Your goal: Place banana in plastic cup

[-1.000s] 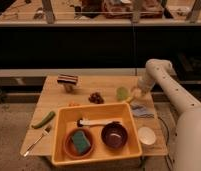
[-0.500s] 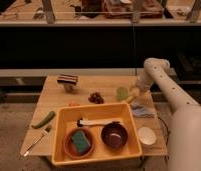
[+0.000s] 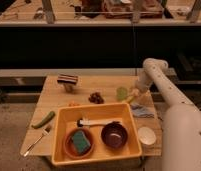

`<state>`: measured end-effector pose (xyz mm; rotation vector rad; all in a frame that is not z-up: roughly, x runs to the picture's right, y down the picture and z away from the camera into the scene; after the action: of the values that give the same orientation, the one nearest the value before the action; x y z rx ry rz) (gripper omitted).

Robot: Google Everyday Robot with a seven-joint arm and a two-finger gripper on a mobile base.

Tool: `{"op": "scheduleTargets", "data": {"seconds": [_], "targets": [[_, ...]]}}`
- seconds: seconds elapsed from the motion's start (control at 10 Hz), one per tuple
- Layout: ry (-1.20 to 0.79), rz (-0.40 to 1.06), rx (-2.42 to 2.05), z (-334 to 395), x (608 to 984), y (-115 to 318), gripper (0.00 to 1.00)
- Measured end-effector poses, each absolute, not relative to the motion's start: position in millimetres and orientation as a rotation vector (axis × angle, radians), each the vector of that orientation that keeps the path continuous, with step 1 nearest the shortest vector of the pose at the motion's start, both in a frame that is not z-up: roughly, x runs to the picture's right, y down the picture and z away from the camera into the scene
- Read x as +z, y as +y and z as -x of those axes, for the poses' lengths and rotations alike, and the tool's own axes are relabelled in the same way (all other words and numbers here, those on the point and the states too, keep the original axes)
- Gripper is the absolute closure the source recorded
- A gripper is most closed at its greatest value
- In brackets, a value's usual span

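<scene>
The white arm's claw (image 3: 132, 93) hung over the wooden bench (image 3: 51, 96) just right of the small pale-green translucent plastic cup (image 3: 122, 93), open above the small pale-yellow curved toy banana (image 3: 129, 96) close beside the cup's rim, behind the yellow rectangular plastic tub (image 3: 58, 136).

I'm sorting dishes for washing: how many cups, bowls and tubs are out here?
Cups: 2, plastic cup and white cup
Bowls: 2, maroon bowl and orange bowl
Tubs: 1, yellow tub
Total: 5
The gripper is right beside the plastic cup.
</scene>
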<state>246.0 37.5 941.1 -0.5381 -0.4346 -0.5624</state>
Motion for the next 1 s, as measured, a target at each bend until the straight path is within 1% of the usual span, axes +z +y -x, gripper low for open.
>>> {"op": "scheduleTargets", "data": {"seconds": [0.5,1.0], "targets": [[-0.419,0.598,-0.6,-230.5,946.6,53.9,0.46],[-0.4,0.619,-0.599,-231.8,951.3,64.7,0.46]]}}
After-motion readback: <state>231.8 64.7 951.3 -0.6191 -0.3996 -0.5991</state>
